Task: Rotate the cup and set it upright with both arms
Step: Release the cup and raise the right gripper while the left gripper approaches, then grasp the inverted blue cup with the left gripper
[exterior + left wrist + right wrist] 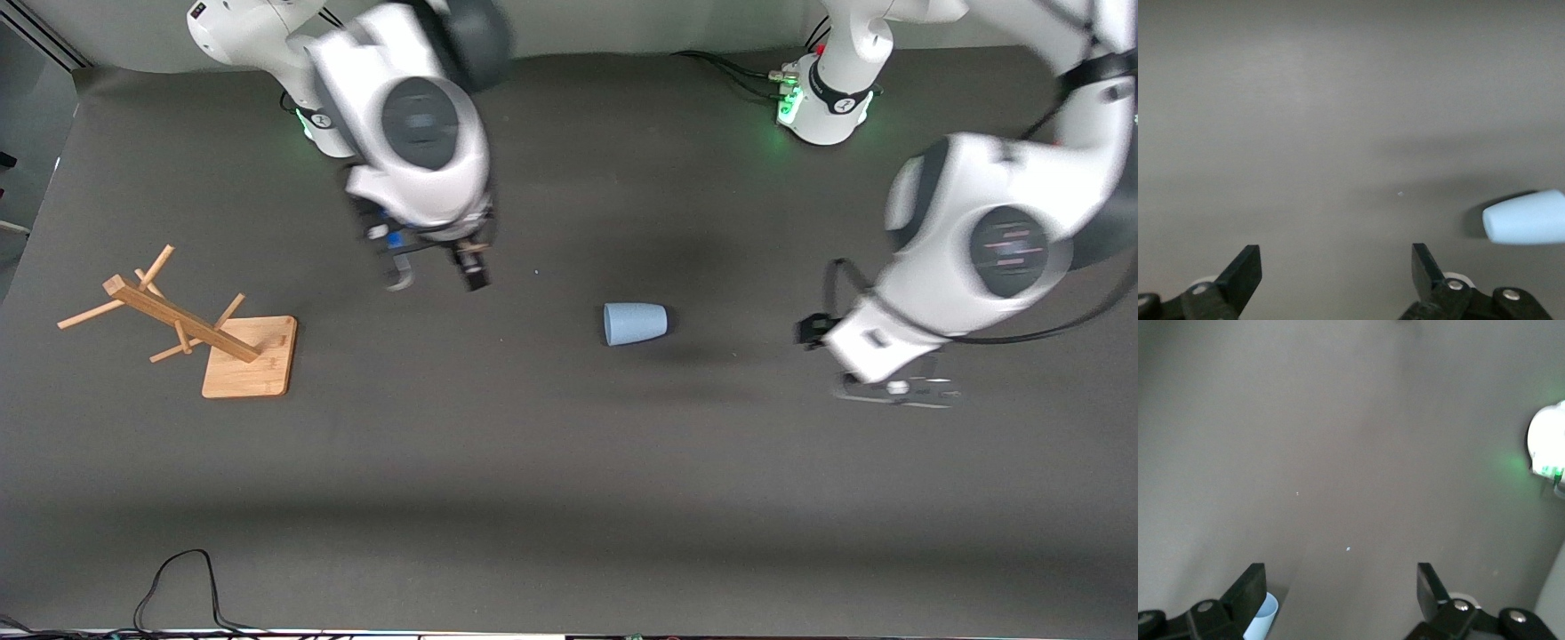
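Approaching: the cup (635, 323) lies sideways between both arms.
Grippers: left gripper (896, 391) and right gripper (437, 274) spread, empty.
Next: close in with the left gripper.

You have the cup (635, 323) lying on its side mid-table (569, 462), with the wooden rack (191, 333) well apart toward the right arm's end, the right gripper (436, 271) over bare table between rack and cup, and the left gripper (893, 391) over the table toward the left arm's end.
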{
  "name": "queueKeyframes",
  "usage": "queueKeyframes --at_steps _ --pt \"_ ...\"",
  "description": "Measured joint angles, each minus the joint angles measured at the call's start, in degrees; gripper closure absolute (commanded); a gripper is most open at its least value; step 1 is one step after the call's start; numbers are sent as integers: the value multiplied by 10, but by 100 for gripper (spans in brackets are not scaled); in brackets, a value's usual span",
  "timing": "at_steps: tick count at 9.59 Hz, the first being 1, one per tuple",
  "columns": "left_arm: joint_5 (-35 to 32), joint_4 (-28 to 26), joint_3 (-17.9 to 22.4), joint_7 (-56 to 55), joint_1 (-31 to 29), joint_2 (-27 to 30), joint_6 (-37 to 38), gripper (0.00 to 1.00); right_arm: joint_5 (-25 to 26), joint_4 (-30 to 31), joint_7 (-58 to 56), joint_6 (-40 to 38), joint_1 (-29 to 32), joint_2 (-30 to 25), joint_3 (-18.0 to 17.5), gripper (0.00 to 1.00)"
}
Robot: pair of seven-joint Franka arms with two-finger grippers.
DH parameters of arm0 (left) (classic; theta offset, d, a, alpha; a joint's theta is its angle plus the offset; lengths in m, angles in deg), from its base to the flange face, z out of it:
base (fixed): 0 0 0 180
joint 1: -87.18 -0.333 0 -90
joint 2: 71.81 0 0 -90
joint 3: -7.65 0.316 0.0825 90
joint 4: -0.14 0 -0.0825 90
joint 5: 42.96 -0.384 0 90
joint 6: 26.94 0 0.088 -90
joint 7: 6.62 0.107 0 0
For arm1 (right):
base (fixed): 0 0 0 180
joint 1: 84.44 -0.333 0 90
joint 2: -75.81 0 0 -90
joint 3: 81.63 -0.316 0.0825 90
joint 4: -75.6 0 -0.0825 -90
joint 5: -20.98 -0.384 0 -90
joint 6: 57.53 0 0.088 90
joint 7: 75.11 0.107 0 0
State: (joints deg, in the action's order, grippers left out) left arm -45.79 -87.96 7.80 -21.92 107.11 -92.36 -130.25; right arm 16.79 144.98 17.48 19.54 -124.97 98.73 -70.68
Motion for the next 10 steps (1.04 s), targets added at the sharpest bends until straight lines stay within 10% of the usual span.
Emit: queueKeyframes --at_steps 5,10 --pt "-68 134 -2 -294 201 -200 -32 0 1 144 -423 23 197 -161 -2 0" --pt "-104 222 0 -304 247 -308 -20 6 1 208 -767 101 355 -199 -38 0"
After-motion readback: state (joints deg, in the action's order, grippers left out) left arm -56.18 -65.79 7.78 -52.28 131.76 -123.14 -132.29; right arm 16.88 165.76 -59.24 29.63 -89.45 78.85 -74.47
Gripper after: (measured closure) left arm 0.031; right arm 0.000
